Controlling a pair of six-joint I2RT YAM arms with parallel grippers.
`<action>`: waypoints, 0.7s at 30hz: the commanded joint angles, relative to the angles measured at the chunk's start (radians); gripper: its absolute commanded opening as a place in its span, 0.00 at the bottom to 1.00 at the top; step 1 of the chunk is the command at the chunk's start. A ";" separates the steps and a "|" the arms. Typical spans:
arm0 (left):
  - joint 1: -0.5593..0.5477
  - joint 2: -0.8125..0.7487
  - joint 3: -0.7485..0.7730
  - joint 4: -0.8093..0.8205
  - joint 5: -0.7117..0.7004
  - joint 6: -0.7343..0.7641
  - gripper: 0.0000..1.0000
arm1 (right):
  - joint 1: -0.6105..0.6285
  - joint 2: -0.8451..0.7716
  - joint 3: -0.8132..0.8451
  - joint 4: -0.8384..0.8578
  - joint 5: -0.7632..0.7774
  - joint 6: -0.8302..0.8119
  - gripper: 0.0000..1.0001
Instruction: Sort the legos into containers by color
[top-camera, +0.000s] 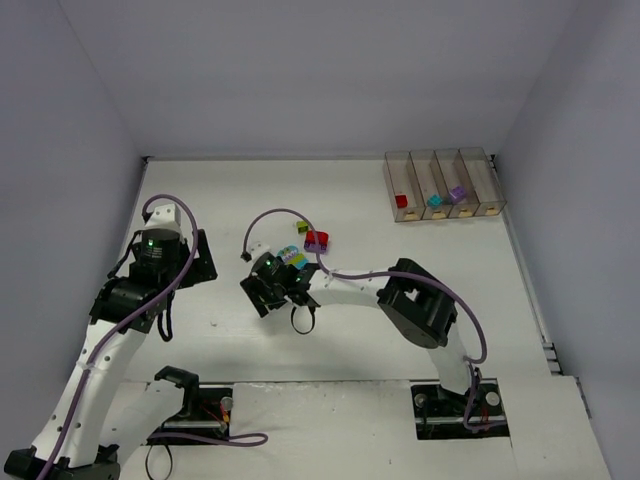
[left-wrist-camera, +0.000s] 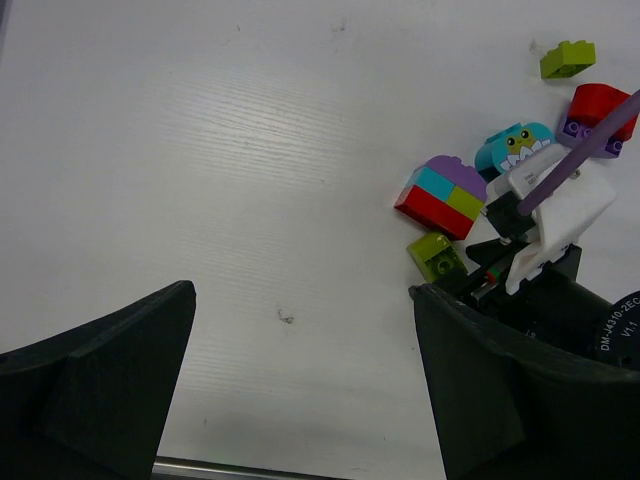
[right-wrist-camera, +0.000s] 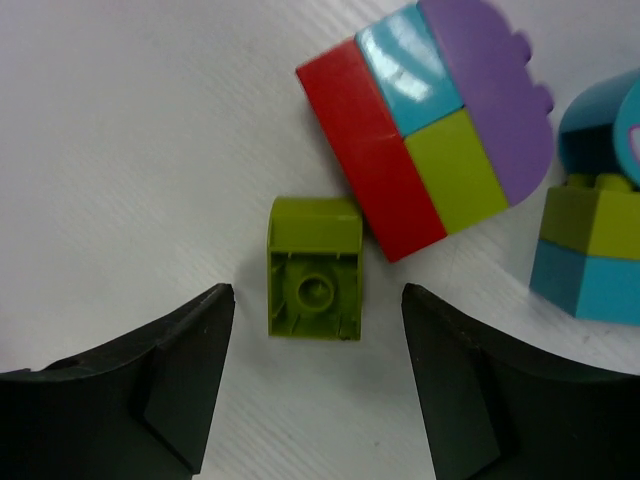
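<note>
Midway between the worktop's side edges, we are hovering our empty, partly open right gripper (right-wrist-camera: 316, 320) astride a lime green brick (right-wrist-camera: 315, 268), judging it light, rigid, best pinched across flat sides.

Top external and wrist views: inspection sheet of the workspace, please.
Surface: white table, one small dark speck.
Job's things: containers far right, with a red brick, teal brick and purple brick in separate bins; lime brick, multicolour stack and other legos loose mid-table.
Clutter: nothing seen.
Grippers: left jaws open over bare table; right jaws open, lime brick between them, untouched.
Cables: purple cable looped along each arm.
Surroundings: plain grey walls.
</note>
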 joint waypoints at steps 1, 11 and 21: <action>0.004 0.003 0.037 0.008 -0.018 -0.007 0.84 | 0.008 0.020 0.060 0.040 0.070 0.030 0.65; 0.003 0.003 0.034 0.013 -0.010 -0.004 0.84 | 0.007 -0.093 -0.001 0.037 0.173 -0.014 0.00; 0.003 0.027 0.020 0.053 0.020 -0.008 0.84 | -0.356 -0.438 -0.128 0.006 0.227 -0.184 0.00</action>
